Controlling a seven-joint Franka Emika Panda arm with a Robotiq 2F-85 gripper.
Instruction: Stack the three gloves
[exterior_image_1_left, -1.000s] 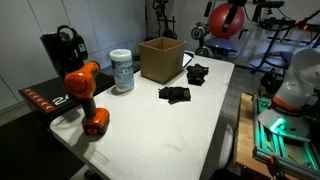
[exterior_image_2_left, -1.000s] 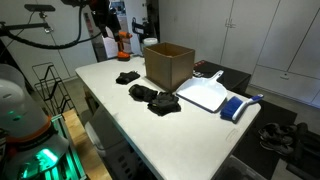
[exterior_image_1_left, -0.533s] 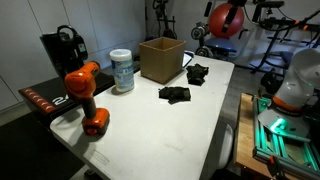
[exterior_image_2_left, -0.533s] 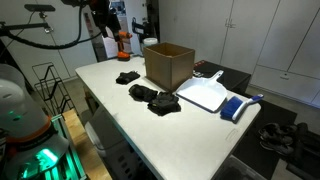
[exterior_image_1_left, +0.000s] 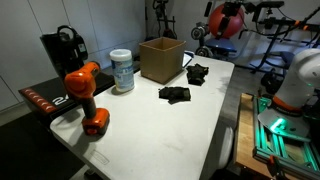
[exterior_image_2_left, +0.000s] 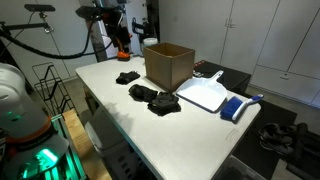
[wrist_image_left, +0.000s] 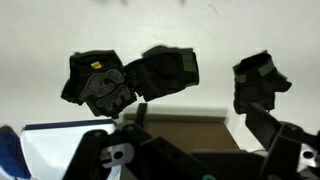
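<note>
Three black gloves lie on the white table (exterior_image_1_left: 170, 135). Two of them overlap in the middle in exterior view 2. The third glove (exterior_image_1_left: 197, 73) (exterior_image_2_left: 127, 77) lies apart beside the box. In the wrist view the overlapping pair is side by side, and the single glove (wrist_image_left: 260, 80) is at the right. My gripper (wrist_image_left: 200, 118) is open and empty, high above the table beside the box, with its fingers at the bottom of the wrist view.
An open cardboard box (exterior_image_1_left: 160, 58) (exterior_image_2_left: 168, 65) stands next to the gloves. A wipes canister (exterior_image_1_left: 122, 70), an orange drill (exterior_image_1_left: 85, 95) and a black machine (exterior_image_1_left: 62, 48) stand along one side. A white dustpan (exterior_image_2_left: 205, 95) and a blue brush (exterior_image_2_left: 235, 108) lie beyond the box.
The arm has shifted a little at the top of both exterior views. The gloves have not moved.
</note>
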